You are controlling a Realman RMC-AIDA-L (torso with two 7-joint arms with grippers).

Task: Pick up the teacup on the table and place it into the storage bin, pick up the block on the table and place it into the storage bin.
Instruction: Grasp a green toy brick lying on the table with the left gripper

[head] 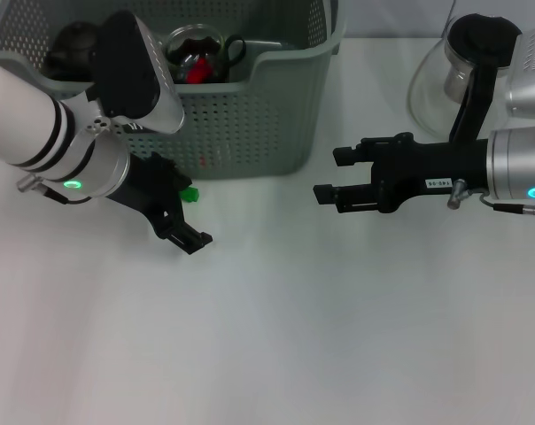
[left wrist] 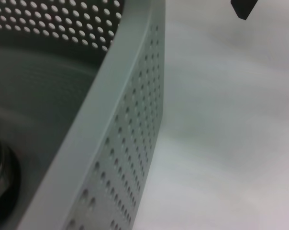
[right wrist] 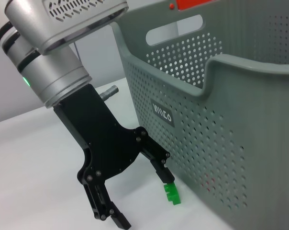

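Nearest us, bare white surface point(head: 267, 354), nothing on it in front of the storage bin point(head: 250, 115).

Left hand point(head: 186, 215): low, just in front of the storage bin's front wall, fingers spread apart and pointed down and outward. One fingertip point(right wrist: 167, 173) sits right over the green block point(right wrist: 172, 193); the other finger is well clear on the side away from the bin. Nothing held. The block itself lies on the surface just beside the foot of the bin's front wall, under the label.

Right hand point(head: 325, 177): off the bin's front corner, above the surface, fingers apart, empty. We judge it idle for this step.

Inside the bin we see dark glassware and something red; likely the teacup is already in there, though we cannot pick it out for certain. A glass jug point(head: 467, 71) stands beyond the right arm, well apart from the bin.

Step in hand, as we read it: grasp the block. Notes for doing it well:
- shift the left hand toward the bin so the block sits between both fingers, not under one
- little room by the wall, so watch the inner finger against the perforated side
- close low, near the surface; the block is small
- lift straight, then cross at the dipped front rim
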